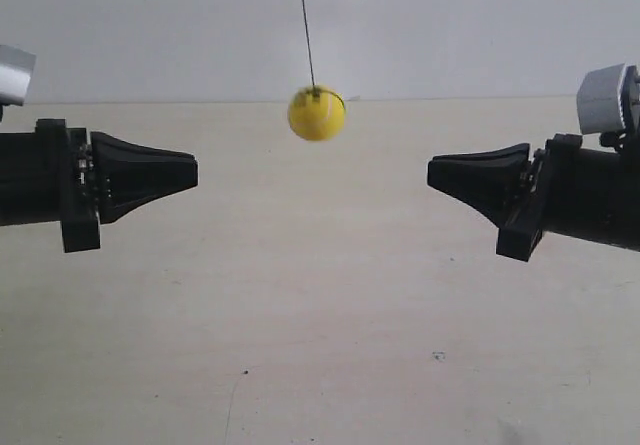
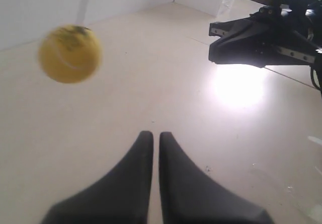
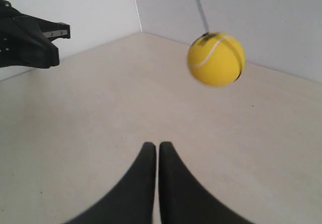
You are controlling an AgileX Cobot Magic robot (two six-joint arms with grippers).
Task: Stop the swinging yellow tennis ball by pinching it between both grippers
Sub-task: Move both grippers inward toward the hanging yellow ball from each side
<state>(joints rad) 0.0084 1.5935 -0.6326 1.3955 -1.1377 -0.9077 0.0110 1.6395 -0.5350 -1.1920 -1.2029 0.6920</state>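
Pale wood-toned table [image 1: 320, 345] runs back to a plain white wall [image 1: 450, 25], and the yellow tennis ball [image 1: 317, 113] hangs between them on a thin dark string [image 1: 305, 25] that leans slightly off vertical. The ball is clear of the table and touches nothing but its string.

The exterior view shows both of my arms at once. The arm at the exterior view's left [image 1: 60, 180] and the arm at the exterior view's right [image 1: 590, 195] reach in level from opposite sides, wedge tips pointing at each other, well apart. The ball sits between them, a little higher than the tips. A silver-grey box [image 1: 605, 98] rides on top of the arm at the exterior view's right. I cannot tell from this view which arm is which.

The left wrist view shows my left gripper [image 2: 152, 136] with its two dark fingers drawn together, only a thin slit between them and nothing held. The ball [image 2: 70, 54] there is blurred and off to one side. My other arm's end faces me beyond a bright patch of glare [image 2: 239, 85] on the table.

The right wrist view shows my right gripper [image 3: 153, 146] likewise closed to a narrow slit and holding nothing. This view gives the ball [image 3: 216, 59] with its pale curved seam and a dark line around it.
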